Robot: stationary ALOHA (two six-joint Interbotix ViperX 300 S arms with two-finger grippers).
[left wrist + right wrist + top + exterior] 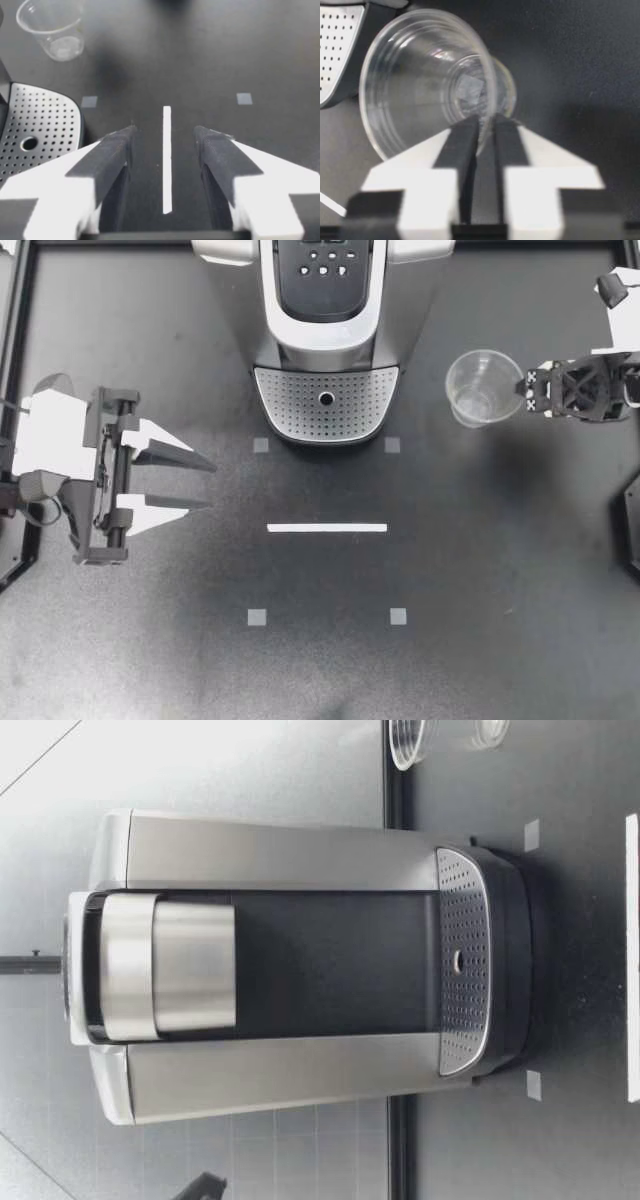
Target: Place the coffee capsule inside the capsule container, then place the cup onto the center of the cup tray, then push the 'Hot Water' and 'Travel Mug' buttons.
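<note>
While my left claw (205, 483) hovers over the desk (480, 570) with its fingers partly open, my right claw (522, 390) pinches the wall of the clear plastic cup (478, 388), just beside the coffee machine's (320, 340) perforated cup tray (295, 405), not on it

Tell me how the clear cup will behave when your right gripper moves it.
Probably very light: the cup is thin, clear and empty. Its wall likely flexes, since my right gripper pinches only one side of the rim between its fingers. Held off-centre, it may tilt or slip.
</note>
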